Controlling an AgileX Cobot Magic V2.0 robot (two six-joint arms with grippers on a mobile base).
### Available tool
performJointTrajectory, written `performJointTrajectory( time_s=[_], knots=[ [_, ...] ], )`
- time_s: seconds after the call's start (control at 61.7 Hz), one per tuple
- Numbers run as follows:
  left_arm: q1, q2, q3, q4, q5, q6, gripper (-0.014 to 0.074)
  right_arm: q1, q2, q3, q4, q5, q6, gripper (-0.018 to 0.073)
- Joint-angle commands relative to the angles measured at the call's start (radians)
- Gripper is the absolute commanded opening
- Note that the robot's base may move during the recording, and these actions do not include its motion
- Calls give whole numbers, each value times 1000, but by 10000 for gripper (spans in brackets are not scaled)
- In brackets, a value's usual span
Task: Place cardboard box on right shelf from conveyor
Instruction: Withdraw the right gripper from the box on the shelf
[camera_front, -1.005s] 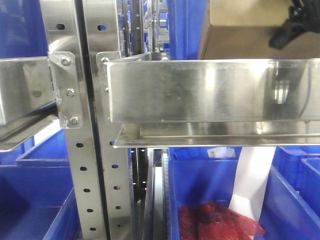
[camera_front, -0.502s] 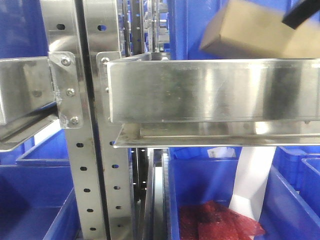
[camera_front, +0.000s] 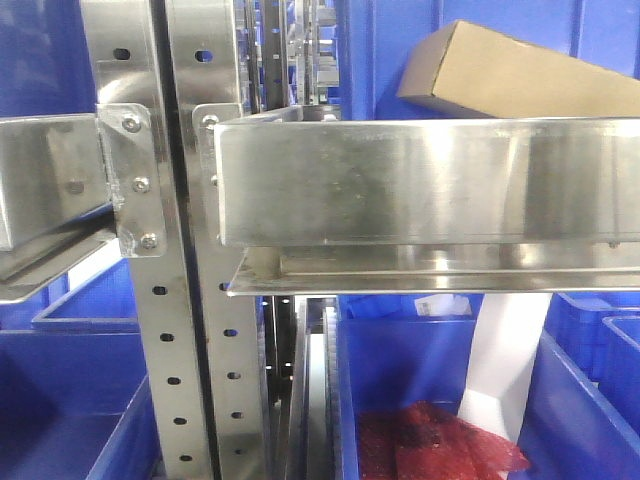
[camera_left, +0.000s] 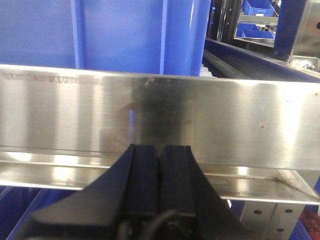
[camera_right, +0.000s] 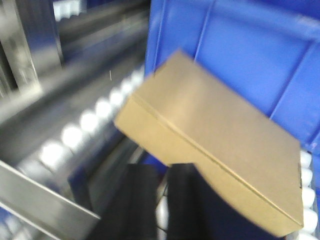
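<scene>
The cardboard box (camera_front: 520, 75) sits on the right shelf (camera_front: 430, 180), behind the shelf's shiny front lip and in front of a blue bin wall (camera_front: 400, 40). It lies tilted, its left end raised and its top sloping down to the right. Nothing grips it in the front view.

In the right wrist view the box (camera_right: 215, 150) fills the middle of a blurred picture, one corner pointing toward the camera, with white rollers (camera_right: 75, 132) running beside and beneath it. The right gripper (camera_right: 160, 195) shows as 2 dark fingers at the bottom edge, just below the box, with only a narrow gap between them and nothing held in that gap. The blur makes it unclear whether they touch the box.

In the left wrist view the left gripper (camera_left: 160, 155) has its 2 black fingers pressed together, empty, right in front of the steel lip (camera_left: 160, 120) of a shelf.

Below the right shelf, a blue bin (camera_front: 400, 380) holds red material (camera_front: 440, 445).
</scene>
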Motion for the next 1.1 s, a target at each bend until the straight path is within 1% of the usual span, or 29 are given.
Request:
performJointTrajectory(
  time_s=[0.0, 0.081, 0.13, 0.778, 0.843, 0.988, 1.086],
  knots=[
    [2, -13, 10, -6, -86, 0, -116, -6, -71, -25, 27, -88, 102, 60],
    [2, -13, 10, -6, -86, 0, -116, -6, -111, -25, 27, -89, 179, 59],
    [2, -13, 10, -6, -86, 0, -116, -6, -123, -25, 27, -89, 201, 59],
    [2, -13, 10, -6, -86, 0, -116, -6, -130, -24, 26, -91, 201, 57],
    [2, -13, 10, -6, -86, 0, -116, -6, -134, -13, 5, -109, 201, 57],
    [2, -13, 10, -6, -86, 0, -116, -9, -199, 87, -111, -213, 216, 57],
    [2, -13, 10, -6, -86, 0, -116, -49, -286, 200, -149, -307, 259, 57]
  ],
)
